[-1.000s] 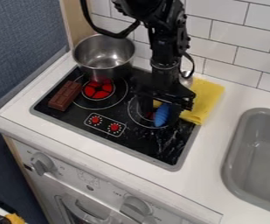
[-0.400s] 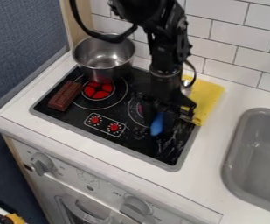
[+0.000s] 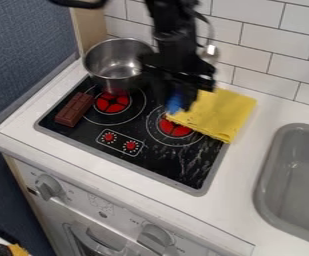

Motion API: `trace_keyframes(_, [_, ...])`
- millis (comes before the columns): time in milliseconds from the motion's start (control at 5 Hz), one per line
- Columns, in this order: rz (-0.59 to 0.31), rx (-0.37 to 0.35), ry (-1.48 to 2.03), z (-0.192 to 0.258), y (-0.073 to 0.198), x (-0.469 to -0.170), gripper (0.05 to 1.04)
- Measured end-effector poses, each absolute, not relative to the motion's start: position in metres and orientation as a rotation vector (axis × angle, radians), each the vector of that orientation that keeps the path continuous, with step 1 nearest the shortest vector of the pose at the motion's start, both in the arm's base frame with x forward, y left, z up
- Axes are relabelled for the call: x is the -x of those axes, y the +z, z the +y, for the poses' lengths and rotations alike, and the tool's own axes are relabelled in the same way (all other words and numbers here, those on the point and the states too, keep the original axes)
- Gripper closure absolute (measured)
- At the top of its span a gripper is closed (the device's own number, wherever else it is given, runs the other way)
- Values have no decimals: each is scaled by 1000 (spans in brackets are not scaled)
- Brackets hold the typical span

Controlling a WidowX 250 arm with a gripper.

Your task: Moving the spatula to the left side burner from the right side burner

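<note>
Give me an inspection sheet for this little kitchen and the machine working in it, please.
Surface: black cooktop in a white counter; whitish streaks on its right part.
Job's things: blue-handled spatula, off the surface; left side burner and right side burner, both red-centred.
Clutter: metal pot behind the left burner; brown block beside it; yellow cloth overlapping the right burner.
Gripper: the claw holds the spatula above the cooktop; blurred.
Cables: black loop at the top edge.
Surroundings: white tiles, grey sink, oven knobs.
</note>
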State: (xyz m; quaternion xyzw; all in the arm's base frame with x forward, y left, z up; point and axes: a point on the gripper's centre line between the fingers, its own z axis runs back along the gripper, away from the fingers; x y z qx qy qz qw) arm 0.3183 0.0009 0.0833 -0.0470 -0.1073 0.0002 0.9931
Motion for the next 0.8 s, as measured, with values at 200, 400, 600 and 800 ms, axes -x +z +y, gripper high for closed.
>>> trace_keyframes(200, [-190,117,-29,25,76,-289,640])
trace_keyframes(400, [-139,86,-61,42,59,-263,640])
trace_keyframes(600, [-119,34,-65,55,49,-252,640])
trace_keyframes(800, [-71,-1,-9,78,29,-247,640])
